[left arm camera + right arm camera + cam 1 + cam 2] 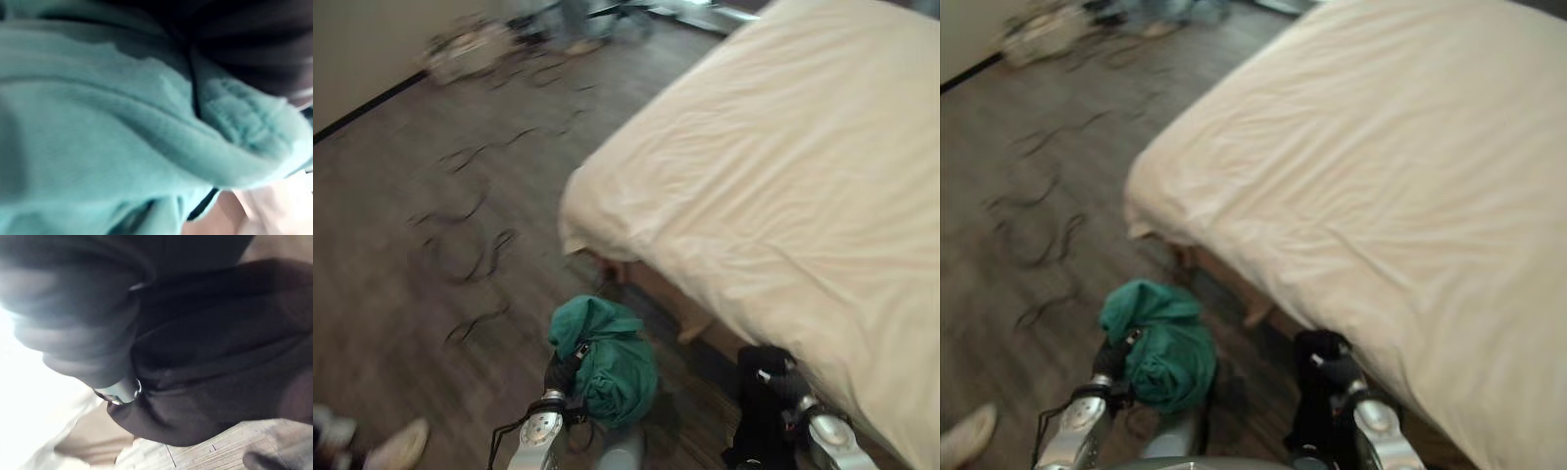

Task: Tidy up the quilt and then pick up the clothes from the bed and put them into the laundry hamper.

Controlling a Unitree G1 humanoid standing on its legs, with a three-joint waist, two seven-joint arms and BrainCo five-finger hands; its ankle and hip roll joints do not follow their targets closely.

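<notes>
My left hand (562, 373) is bunched into a green garment (607, 362), which hangs as a bundle above the wooden floor; the same green cloth (122, 122) lies close against the wrist camera. My right hand (785, 384) grips a black garment (760, 416) that droops beside the bed's near edge, and dark folds of it (220, 362) show past the hand's cover. A cream quilt (783, 176) lies spread fairly smooth over the bed on the right, with no clothes on the part in view.
The bed's wooden frame (690, 318) shows under the quilt's corner. Loose dark cables (460, 245) trail across the floor to the left. A person's light shoe (396, 446) stands at the lower left. Blurred clutter (470, 49) sits by the far wall.
</notes>
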